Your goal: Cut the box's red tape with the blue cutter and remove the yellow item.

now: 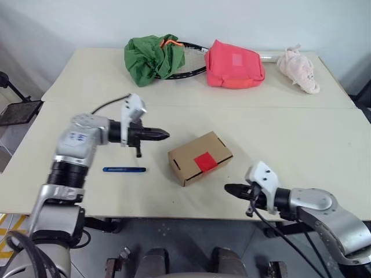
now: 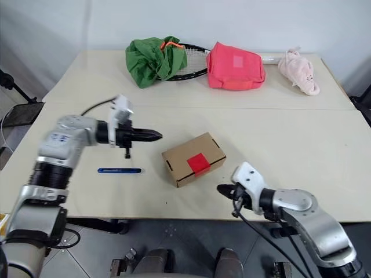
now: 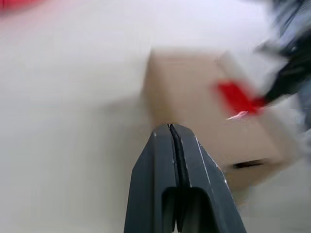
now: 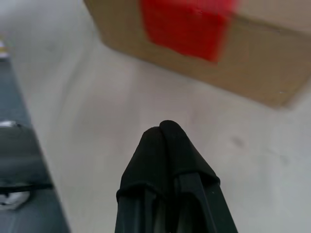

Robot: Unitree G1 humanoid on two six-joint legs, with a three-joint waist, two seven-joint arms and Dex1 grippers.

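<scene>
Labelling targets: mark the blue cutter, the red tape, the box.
blue cutter (image 1: pixel 124 169): left eye view, mid-shaft.
red tape (image 1: pixel 204 161): left eye view, patch centre.
box (image 1: pixel 191 149): left eye view, bare top face.

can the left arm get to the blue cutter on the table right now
Probably yes. The blue cutter lies alone on the table, just below the shut, empty left gripper; the box sits off to its side.
</scene>
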